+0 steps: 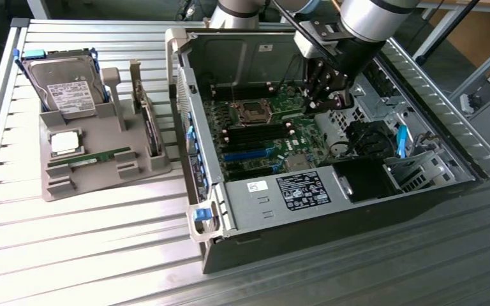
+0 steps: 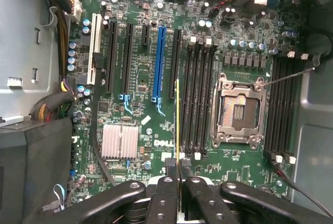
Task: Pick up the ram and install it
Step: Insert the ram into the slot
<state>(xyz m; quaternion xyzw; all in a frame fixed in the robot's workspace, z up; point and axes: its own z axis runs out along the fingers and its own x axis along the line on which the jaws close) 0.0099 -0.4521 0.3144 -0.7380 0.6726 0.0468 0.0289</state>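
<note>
**Operator:** Half done, or less? Walk me across from the exterior view's left.

**Observer:** Half is my guess. At that left edge you have the grey tray (image 1: pixel 100 185) with the hard drive (image 1: pixel 66 89) standing at its back. The square CPU chip (image 1: pixel 64 141) lies in front of the drive, and nearer the front edge is a spare green stick (image 1: pixel 87 158), well apart from the arm. Next comes the open computer case (image 1: pixel 228 210). Your gripper (image 1: pixel 326 102) hangs inside it, over the motherboard (image 1: pixel 262 127).

**Operator:** Is the hand holding anything?

**Observer:** Yes. In the wrist view the gripper (image 2: pixel 178 169) is clamped on the ram (image 2: pixel 178 125). You see the ram edge-on, as a thin yellow-green line running out from between the fingers (image 2: pixel 165 193). So the pick-up looks done and the install is what you have left.

**Operator:** Where is the ram relative to the slots?

**Observer:** It lies along the board, parallel to the slots. It is past the blue slot (image 2: pixel 158 63) and just beside the bank of black memory slots (image 2: pixel 197 99), with the CPU socket (image 2: pixel 239 109) beyond them. It does not look seated. I cannot tell whether its lower edge touches the board or how high it sits.
</note>
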